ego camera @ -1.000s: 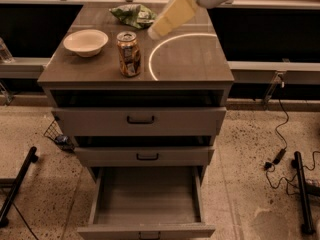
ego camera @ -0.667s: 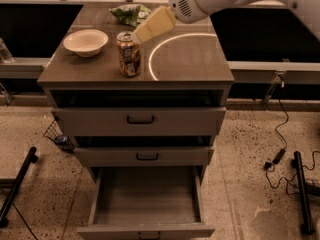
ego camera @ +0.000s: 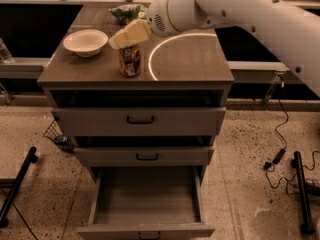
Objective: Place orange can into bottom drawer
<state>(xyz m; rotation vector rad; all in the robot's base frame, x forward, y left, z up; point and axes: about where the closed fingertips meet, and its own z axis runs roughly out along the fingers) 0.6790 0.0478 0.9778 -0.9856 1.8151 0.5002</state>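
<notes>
The orange can [ego camera: 130, 61] stands upright near the front of the grey cabinet top [ego camera: 190, 64], left of a glowing ring of light. My gripper [ego camera: 120, 40] reaches in from the right on a white arm and sits just above the can's top, covering it. The bottom drawer [ego camera: 146, 200] is pulled out wide and shows a plain grey floor with nothing in it.
A white bowl [ego camera: 85, 42] sits on the left of the top. A green snack bag [ego camera: 125, 13] lies at the back. The two upper drawers [ego camera: 140, 120] with black handles are slightly out. Cables and a black stand [ego camera: 300, 189] lie on the floor at right, another black stand leg at left.
The arm has swung left and down, bringing my gripper from behind the ring of light to just over the can. The can has not moved.
</notes>
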